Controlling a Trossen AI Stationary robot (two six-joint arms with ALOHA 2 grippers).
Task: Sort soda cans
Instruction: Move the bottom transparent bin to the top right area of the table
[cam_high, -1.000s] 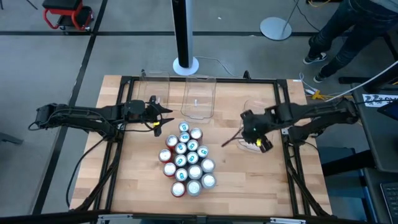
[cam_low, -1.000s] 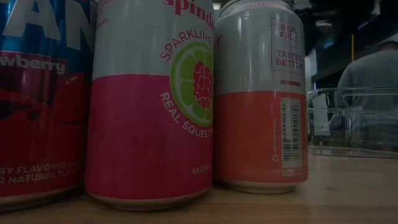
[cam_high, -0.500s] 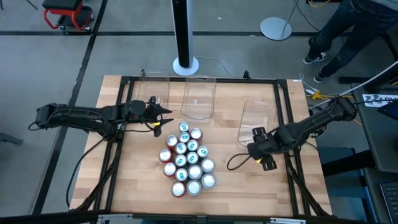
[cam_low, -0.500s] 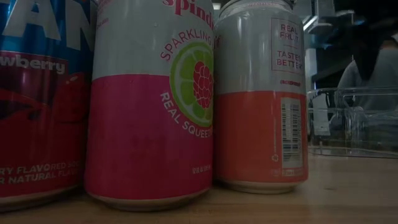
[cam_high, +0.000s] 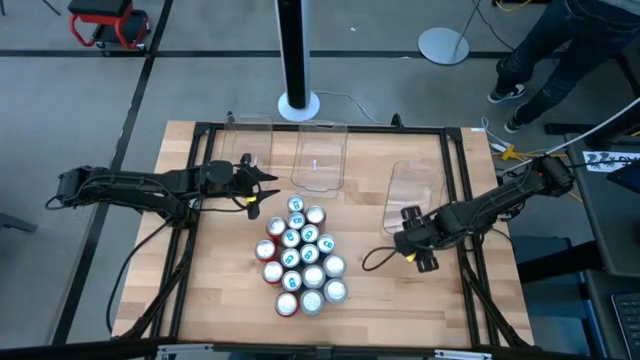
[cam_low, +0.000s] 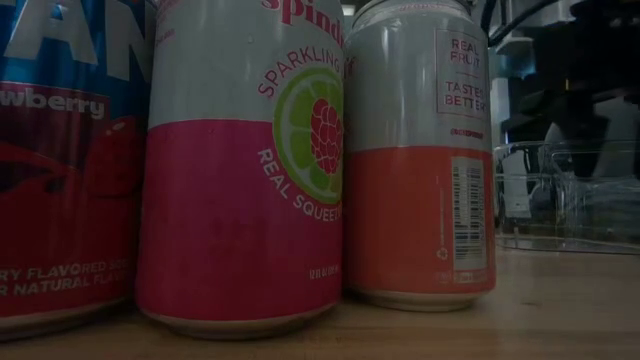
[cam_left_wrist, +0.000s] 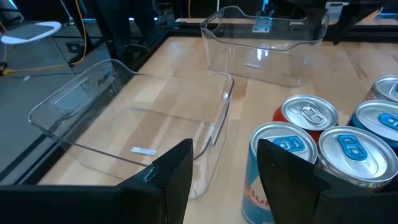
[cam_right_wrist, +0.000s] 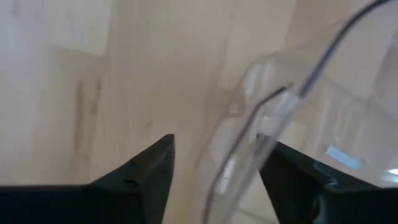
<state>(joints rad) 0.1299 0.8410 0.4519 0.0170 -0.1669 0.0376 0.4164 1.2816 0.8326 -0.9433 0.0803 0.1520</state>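
A: The cans are seen clustered mid-table; the right gripper, jaws closing on the clear container's wall, is held beside them.

B: A reach is judged underway; closing on the container's wall is needed. The left gripper, parted, nothing held.

Soda cans stand upright in one tight cluster at table centre, slightly toward the near edge, touching each other. Silver tops up; bodies red, blue-teal or silver-white. Low view, close up: a blue and red can at left, a grey-over-pink one in the middle, a grey-over-orange one at right, side by side.
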